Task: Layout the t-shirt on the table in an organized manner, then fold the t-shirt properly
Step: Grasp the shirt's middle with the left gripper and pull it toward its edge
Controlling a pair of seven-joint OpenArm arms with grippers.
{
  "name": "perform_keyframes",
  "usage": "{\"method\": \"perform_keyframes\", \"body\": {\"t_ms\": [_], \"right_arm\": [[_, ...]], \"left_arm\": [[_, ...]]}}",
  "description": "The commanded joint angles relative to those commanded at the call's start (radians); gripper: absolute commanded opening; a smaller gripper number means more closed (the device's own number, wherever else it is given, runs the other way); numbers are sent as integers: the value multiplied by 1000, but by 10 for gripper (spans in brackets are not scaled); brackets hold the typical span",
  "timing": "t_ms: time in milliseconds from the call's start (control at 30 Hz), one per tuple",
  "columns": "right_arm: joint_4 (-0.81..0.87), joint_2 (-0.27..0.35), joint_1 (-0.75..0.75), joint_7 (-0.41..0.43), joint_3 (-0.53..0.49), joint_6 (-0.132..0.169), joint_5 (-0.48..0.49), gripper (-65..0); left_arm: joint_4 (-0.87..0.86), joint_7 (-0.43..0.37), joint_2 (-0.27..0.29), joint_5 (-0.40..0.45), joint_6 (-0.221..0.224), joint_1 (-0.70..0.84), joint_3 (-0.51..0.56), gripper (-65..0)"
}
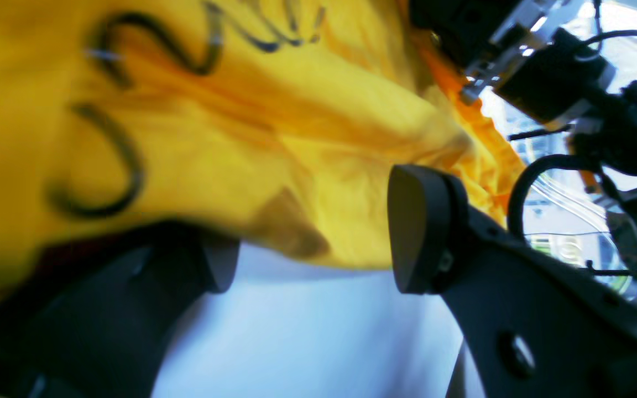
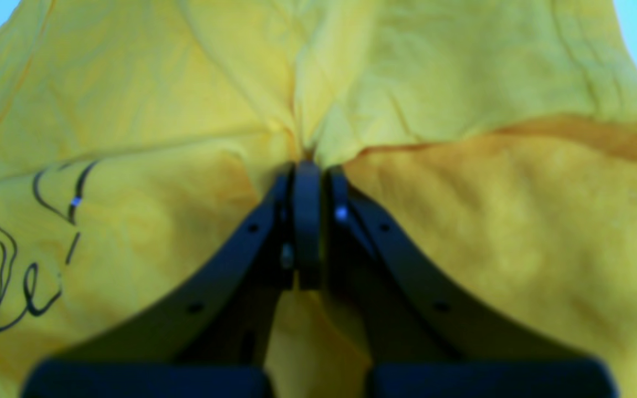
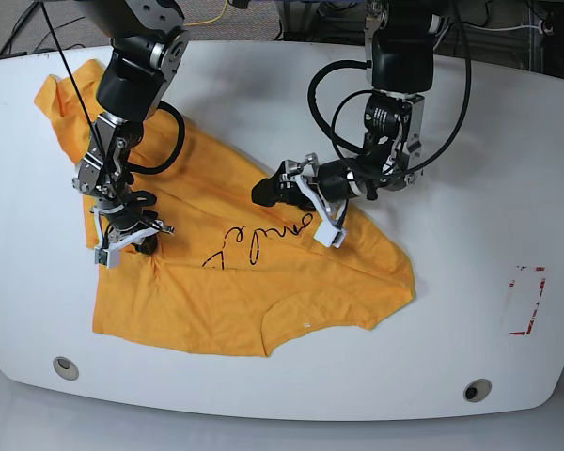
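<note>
The orange-yellow t-shirt [image 3: 263, 282] lies crumpled on the white table [image 3: 470, 141], with its black lettering [image 3: 254, 242] facing up. My right gripper [image 3: 132, 241] is on the shirt's left part and is shut on a pinched fold of the t-shirt [image 2: 307, 157]. My left gripper [image 3: 263, 192] is at the shirt's upper edge near the middle. In the left wrist view its jaws stand wide apart [image 1: 313, 260], with the shirt's edge [image 1: 307, 182] just beyond and partly draped over one finger [image 1: 208, 260].
A red rectangular outline mark [image 3: 524, 301] is at the table's right. Two round grommet holes [image 3: 65, 366] [image 3: 477, 389] sit near the front edge. Cables hang around the left arm [image 3: 338, 103]. The table's far right part is bare white apart from the red mark.
</note>
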Motion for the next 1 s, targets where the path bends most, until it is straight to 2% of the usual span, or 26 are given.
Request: {"method": "perform_keyframes", "body": {"t_ms": [67, 133, 167, 233, 300, 400, 500, 700, 800, 1000], "right_arm": [[0, 0, -3, 0, 0, 0, 2, -650], [0, 0, -5, 0, 0, 2, 2, -650], [0, 0, -5, 0, 0, 2, 2, -650], [0, 0, -6, 0, 0, 2, 2, -650], [0, 0, -8, 0, 0, 2, 3, -650], [0, 0, -8, 0, 0, 2, 3, -650], [0, 0, -8, 0, 0, 2, 3, -650], [18, 0, -8, -2, 0, 2, 3, -650], [80, -2, -18, -12, 0, 2, 5, -650], [222, -35, -25, -92, 0, 2, 5, -650]], "left_arm": [[0, -9, 0, 0, 0, -2, 0, -347], [-2, -26, 0, 2, 0, -2, 0, -481], [-3, -29, 0, 2, 0, -2, 0, -510], [-6, -34, 0, 3, 2, -2, 0, -617], [-6, -34, 0, 3, 2, -2, 0, -650], [-3, -28, -3, 2, 2, -2, 0, -650], [-3, -26, -35, 0, 2, -2, 0, -650], [60, 34, -133, -18, 0, 3, -6, -650], [150, 52, -201, -63, 0, 12, -6, -650], [318, 101, -325, -169, 0, 32, -8, -650]]}}
